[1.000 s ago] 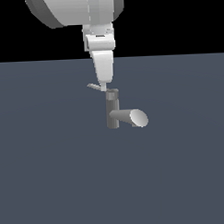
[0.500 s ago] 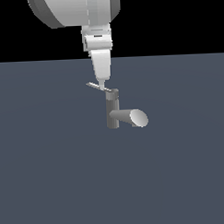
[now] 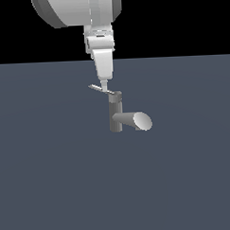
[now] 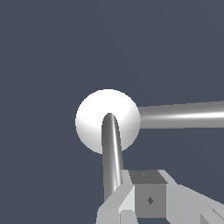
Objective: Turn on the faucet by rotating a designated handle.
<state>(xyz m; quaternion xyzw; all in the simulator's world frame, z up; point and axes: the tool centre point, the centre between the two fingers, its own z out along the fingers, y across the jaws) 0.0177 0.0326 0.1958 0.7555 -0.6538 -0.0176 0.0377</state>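
The faucet [image 3: 116, 113] is a small grey upright post with a thick spout [image 3: 136, 120] pointing to the exterior view's right. The handle [image 3: 100, 89] is a thin flat bar slanting from the post's top toward the exterior view's left. My gripper [image 3: 104, 86] comes down from above, its narrow tip touching the handle's middle, and its fingers look shut with nothing held. In the wrist view the post's pale round cap [image 4: 92, 127] shows from above, with the handle [image 4: 112, 157] running toward my gripper [image 4: 131, 199] and the spout [image 4: 183, 115] off to one side.
The faucet stands on a flat dark blue-grey floor [image 3: 176, 180]. The large white arm [image 3: 79, 9] hangs above the faucet. Nothing else is in view.
My gripper tip has shifted slightly to the exterior view's left against the handle, and the handle has swung a little with it. The post and spout have not moved.
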